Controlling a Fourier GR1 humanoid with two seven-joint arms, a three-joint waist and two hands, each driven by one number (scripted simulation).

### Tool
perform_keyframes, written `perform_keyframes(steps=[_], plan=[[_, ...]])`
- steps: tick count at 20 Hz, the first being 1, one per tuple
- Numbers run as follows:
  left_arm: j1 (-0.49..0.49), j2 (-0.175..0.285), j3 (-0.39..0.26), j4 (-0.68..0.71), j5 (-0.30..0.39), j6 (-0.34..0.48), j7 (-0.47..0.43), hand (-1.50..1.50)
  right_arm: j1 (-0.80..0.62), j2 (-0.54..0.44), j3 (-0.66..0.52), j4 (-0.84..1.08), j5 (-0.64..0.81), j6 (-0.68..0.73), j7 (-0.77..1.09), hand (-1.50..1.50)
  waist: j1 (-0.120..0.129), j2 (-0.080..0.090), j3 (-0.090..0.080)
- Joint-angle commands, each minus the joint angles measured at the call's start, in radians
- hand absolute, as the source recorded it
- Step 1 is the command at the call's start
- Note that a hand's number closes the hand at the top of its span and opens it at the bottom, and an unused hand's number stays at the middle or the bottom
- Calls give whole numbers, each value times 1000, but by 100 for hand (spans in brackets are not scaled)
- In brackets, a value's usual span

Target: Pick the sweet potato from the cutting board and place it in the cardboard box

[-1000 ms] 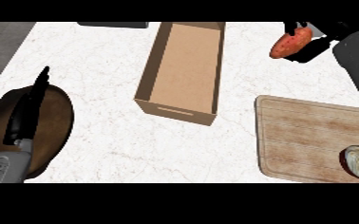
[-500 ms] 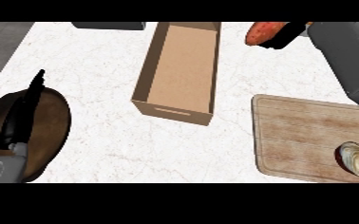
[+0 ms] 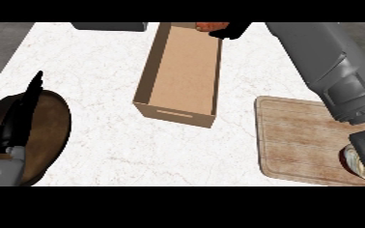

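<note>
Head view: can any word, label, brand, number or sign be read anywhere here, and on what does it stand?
None can be read.
The cardboard box has plain walls, with only a slot in its near end.
The cutting board shows wood grain alone.
The counter bears only marble veining.
The sweet potato, held by the right hand, carries no mark.

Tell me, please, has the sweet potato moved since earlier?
Yes: in the right hand, the sweet potato moved left, to the far end of the cardboard box.
</note>
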Motion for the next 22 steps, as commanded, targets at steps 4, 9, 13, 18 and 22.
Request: perform_keyframes(steps=[4,9,13,18,22], plan=[[-53,-28,-16,7,-18,2,17,0,-47,139,-31,56,-9,-29,130,150,19,12,0],[-26,-31,-6,2,-32,15,22,0,-49,242,-37,63,-3,-94,212,150,11,7,0],[-43,-24,-6,-6,-19,-14,20,0,-38,253,-11,101,37,-145,197,150,41,22,-1],[-89,-40,-19,22,-38,-5,28,0,-39,291,-20,142,24,-153,333,-150,49,24,-1],[-73,-36,-39,-10,-43,-28,12,0,-18,292,-42,150,-4,-127,374,-150,88,30,-1]])
